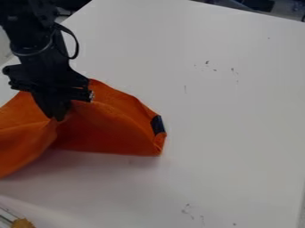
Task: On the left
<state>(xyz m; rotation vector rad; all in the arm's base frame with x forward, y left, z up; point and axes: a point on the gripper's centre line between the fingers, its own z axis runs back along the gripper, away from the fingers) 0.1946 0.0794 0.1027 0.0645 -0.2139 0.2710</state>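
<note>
Orange folded cloth (113,129) cut off at left, partly hidden by black angular end effector (58,116), tan lump (22,223) cropped at bottom, dark specks (207,63) too small to be identified

creased matt orange cloth (113,127), smooth white tabletop (226,133) with soft sheen, matt black pincer (58,116)

Orange cloth (113,127) with a black patch (157,125).

A cloth (116,133) lies on the left part of the table (238,133), with a patch (158,125) on its right end. Before it, at the near left, is a partly visible object (22,223), too cut off to name. Small marks (233,69) dot the tabletop behind and to the right of the cloth.
</note>
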